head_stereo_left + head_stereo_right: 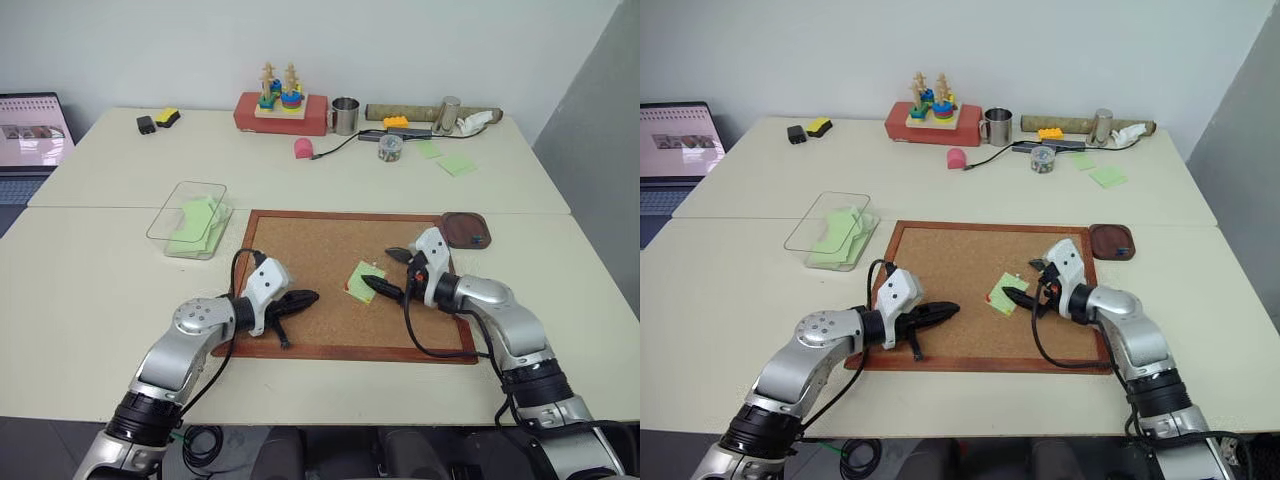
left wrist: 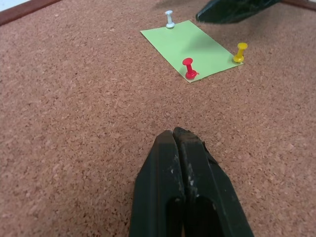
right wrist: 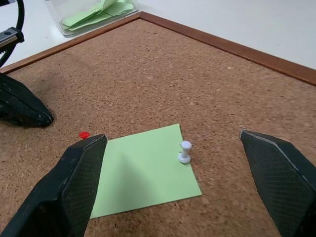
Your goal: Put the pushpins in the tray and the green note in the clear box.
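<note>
1. On the cork board (image 1: 320, 260), the green note (image 2: 191, 48) lies pinned by white, red and yellow pushpins (image 2: 189, 67).
2. Right gripper (image 3: 177, 182), jaws wide and empty, straddles it.
3. Left gripper (image 2: 181, 143), clamped shut on nothing, waits at nine o'clock.

Office or lab — pale tables (image 1: 120, 270), laptop (image 1: 30, 140), plain wall (image 1: 150, 50)

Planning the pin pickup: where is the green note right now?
The green note lies flat on the cork board, right of its middle, pinned by white, red and yellow pushpins, just ahead of the open right gripper.
</note>
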{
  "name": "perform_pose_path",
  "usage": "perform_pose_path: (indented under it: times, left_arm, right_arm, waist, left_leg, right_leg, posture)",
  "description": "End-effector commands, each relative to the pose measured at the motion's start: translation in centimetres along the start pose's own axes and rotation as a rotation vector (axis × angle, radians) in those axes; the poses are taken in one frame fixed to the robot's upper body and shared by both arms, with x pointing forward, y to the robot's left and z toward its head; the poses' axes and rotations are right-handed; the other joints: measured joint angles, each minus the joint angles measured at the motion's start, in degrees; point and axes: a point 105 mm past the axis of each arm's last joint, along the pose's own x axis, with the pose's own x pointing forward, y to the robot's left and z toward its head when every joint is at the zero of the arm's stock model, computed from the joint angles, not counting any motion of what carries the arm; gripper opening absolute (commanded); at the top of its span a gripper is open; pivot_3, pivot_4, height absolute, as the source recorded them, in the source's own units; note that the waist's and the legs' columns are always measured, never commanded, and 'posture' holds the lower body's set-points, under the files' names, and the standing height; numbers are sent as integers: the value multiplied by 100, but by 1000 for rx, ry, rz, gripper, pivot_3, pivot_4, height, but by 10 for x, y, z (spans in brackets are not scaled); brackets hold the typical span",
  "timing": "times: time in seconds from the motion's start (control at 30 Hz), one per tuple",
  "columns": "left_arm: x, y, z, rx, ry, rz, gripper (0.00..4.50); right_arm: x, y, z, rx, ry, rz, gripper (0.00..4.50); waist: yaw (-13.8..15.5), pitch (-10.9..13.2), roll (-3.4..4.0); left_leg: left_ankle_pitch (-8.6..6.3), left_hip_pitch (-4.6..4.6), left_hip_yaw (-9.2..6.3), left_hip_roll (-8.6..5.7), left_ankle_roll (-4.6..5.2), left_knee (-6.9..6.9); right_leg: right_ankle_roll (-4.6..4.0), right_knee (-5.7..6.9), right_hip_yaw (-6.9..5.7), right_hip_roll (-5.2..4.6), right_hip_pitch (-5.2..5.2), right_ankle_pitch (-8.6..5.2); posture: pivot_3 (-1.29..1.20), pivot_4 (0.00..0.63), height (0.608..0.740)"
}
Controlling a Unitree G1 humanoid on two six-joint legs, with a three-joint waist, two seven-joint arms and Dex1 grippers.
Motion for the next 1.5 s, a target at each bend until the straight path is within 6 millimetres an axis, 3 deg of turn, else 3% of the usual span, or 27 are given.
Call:
perform_pose_path:
  times: [0.03,0.23,0.27,0.47,0.73,0.97,1.5]
  left_arm:
    - [6,-11,-18,-43,62,-28,25]
    - [2,-6,-17,-16,63,-3,25]
    - [2,-5,-17,-10,63,6,0]
    - [1,-3,-15,-6,58,14,0]
    - [2,-4,-15,-7,59,16,0]
    - [3,-3,-15,-15,65,15,0]
    - [1,-7,-21,-46,97,-12,0]
  right_arm:
    - [7,0,16,-45,-43,19,4500]
    - [13,0,9,-29,-32,26,4500]
    - [14,-1,9,-26,-32,25,4149]
    - [18,-3,6,-24,-26,32,3094]
    - [17,-3,7,-17,-32,32,1277]
    - [15,-5,11,-21,-54,22,33]
    - [-1,7,56,-17,-177,76,33]
  waist:
    - [2,0,0]
    - [10,-2,1]
    - [10,-2,1]
    - [6,-3,1]
    - [6,-3,2]
    - [6,-3,2]
    - [-2,-3,3]
  left_leg:
    - [0,0,0,0,0,0]
    - [0,0,-2,0,0,1]
    - [0,0,-2,0,0,1]
    - [0,3,-2,0,0,1]
    - [0,3,-2,0,0,1]
    - [0,3,-2,0,0,1]
    - [1,5,-4,1,1,1]
  right_leg:
    - [0,0,0,0,0,0]
    - [2,0,-2,-1,2,-1]
    - [1,0,-2,-1,2,0]
    - [2,3,-2,0,2,-1]
    - [0,3,-2,0,2,0]
    - [0,3,-2,0,2,0]
    - [19,4,-2,0,4,-10]
  posture:
    - [0,150,740]
    - [0,150,740]
    - [0,150,740]
    - [0,150,740]
    - [0,150,740]
    - [0,150,740]
    - [0,150,740]
